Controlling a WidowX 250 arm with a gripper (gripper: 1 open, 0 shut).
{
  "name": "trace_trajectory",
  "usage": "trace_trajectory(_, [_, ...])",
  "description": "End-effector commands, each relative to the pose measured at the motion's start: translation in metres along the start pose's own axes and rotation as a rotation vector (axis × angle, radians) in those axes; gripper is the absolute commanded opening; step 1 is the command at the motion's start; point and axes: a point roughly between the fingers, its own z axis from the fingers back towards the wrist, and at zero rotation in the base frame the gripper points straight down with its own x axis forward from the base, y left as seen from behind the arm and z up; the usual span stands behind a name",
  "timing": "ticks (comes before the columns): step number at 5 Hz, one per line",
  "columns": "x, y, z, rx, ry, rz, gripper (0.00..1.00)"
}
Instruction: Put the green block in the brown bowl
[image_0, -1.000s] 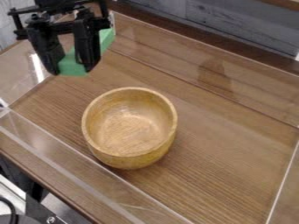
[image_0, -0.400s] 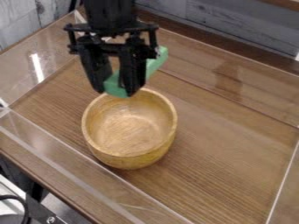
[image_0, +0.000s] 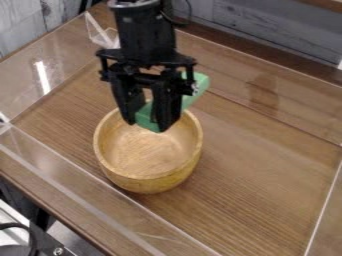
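The green block (image_0: 185, 101) is a bright green bar held tilted between the black fingers of my gripper (image_0: 152, 112), which is shut on it. It hangs over the far part of the brown bowl (image_0: 134, 165), a round light wooden bowl in the middle of the table. The block's lower end is level with the bowl's far rim; the fingers hide part of it. I cannot tell whether the block touches the bowl.
The wooden tabletop (image_0: 254, 170) is ringed by low clear walls (image_0: 80, 195). A grey wall (image_0: 267, 30) runs along the back.
The gripper has carried the green block from the far left corner to the right and down, to above the bowl's far rim, rolling its wrist on the way.
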Motion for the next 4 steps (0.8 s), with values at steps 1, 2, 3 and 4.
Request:
trace_trajectory(1, [0.009, -0.004, 0.0, 0.012, -0.052, -0.04, 0.0])
trace_trajectory(2, [0.012, -0.006, -0.01, 0.017, -0.056, -0.062, 0.0])
trace_trajectory(3, [0.015, -0.007, -0.017, 0.02, -0.063, -0.076, 0.0])
trace_trajectory(4, [0.017, -0.003, -0.021, 0.013, -0.068, -0.077, 0.0])
